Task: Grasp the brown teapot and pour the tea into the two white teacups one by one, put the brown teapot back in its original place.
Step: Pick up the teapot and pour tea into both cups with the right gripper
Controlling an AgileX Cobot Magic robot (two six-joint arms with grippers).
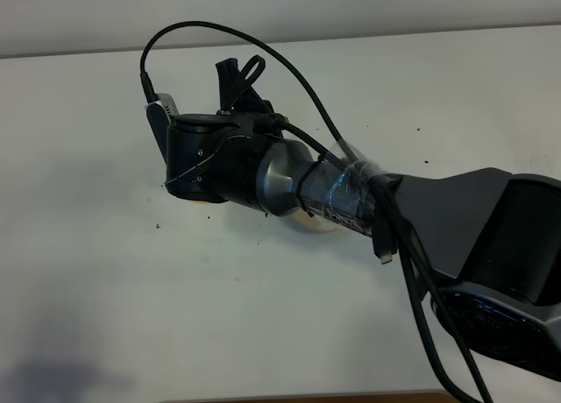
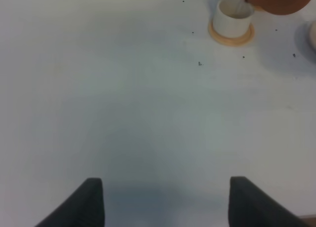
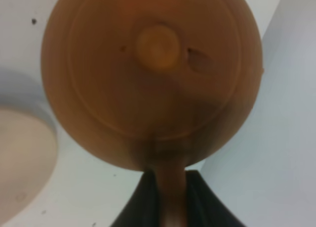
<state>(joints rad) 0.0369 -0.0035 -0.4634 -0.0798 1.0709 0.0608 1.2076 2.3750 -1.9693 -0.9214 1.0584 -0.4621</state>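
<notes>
Left wrist view, then right: a pour into one teacup is judged in hand.
Left fingers (image 2: 91, 202) wide apart, empty, over bare counter (image 2: 123, 98). White teacup (image 2: 232, 14) on coaster (image 2: 231, 38), mid-counter; brown teapot (image 3: 153, 74) tipped over it. Saucer (image 3: 22, 158) vacant. Right fingers (image 3: 210, 209) clamp the handle; right arm (image 1: 456, 219) reaches from the right edge. Next: level the pot.
</notes>
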